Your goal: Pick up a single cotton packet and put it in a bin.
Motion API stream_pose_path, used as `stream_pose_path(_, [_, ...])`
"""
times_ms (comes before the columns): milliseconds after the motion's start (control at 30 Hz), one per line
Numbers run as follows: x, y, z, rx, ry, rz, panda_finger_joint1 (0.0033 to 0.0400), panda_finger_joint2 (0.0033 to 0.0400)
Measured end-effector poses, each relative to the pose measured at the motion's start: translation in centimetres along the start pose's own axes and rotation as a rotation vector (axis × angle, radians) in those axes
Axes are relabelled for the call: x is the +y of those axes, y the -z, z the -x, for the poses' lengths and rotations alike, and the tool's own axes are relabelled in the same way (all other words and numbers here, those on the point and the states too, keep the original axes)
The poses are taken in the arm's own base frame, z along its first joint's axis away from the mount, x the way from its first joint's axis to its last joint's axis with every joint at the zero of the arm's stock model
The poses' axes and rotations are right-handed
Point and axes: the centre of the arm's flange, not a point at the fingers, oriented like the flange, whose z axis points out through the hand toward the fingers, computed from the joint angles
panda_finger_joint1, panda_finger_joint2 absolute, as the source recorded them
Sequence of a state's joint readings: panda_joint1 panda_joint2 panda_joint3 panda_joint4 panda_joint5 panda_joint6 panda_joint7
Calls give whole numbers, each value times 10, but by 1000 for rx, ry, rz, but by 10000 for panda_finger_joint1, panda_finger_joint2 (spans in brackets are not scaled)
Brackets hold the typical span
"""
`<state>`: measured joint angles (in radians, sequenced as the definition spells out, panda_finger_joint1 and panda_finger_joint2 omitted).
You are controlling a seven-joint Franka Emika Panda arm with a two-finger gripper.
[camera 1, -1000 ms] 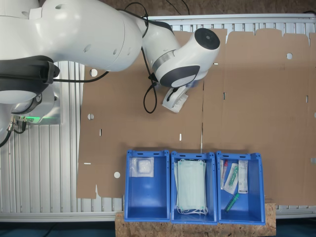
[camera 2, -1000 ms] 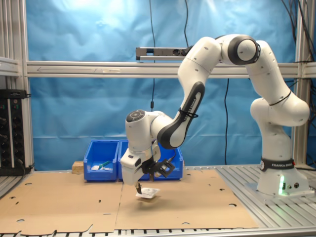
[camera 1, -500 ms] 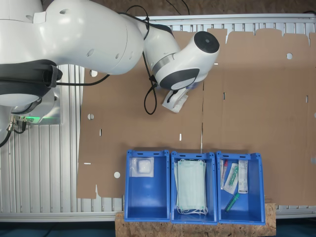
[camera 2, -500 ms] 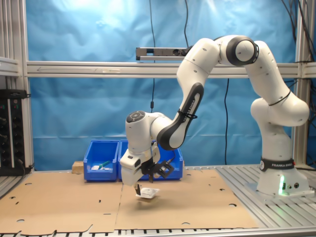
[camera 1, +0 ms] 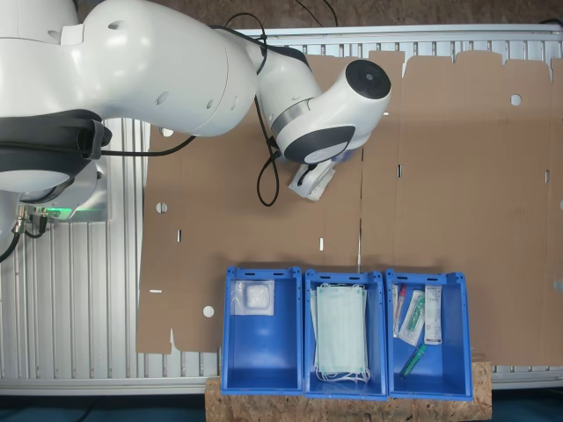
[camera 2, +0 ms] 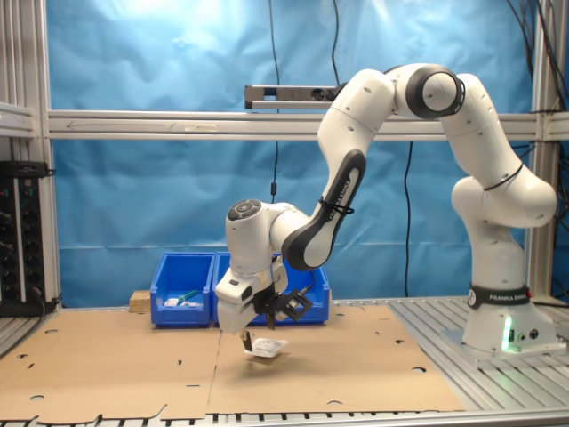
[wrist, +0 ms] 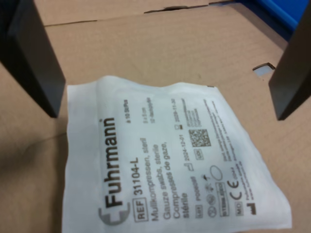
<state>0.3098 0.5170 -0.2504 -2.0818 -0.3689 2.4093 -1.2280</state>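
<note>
While the gripper (wrist: 165,68) stands open just above the cotton packet (wrist: 170,160), nothing is grasped; lifting and the bin (camera 1: 262,334) remain.

You have open cardboard sheet (camera 1: 457,176) all the way between the gripper (camera 2: 248,337) and the row of blue crates at the sheet's edge. The bin (camera 1: 261,330) at the end of that row is mostly bare inside, with one clear square packet (camera 1: 256,297) at its inner end. The neighbouring crates are crowded with face masks (camera 1: 341,330) and narrow packets (camera 1: 420,318).
</note>
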Motion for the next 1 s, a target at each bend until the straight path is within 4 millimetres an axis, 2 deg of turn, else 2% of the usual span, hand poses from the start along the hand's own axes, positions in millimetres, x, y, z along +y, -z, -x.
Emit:
stream_pose_path(367, [-2,-4,2,15,-19,-11,400,400])
stream_pose_path(700, [-13,-16,-1,37,-31,-33,400,400])
stream_pose_path(1000, [-14,-26,-7,61,-35,-45,400,400])
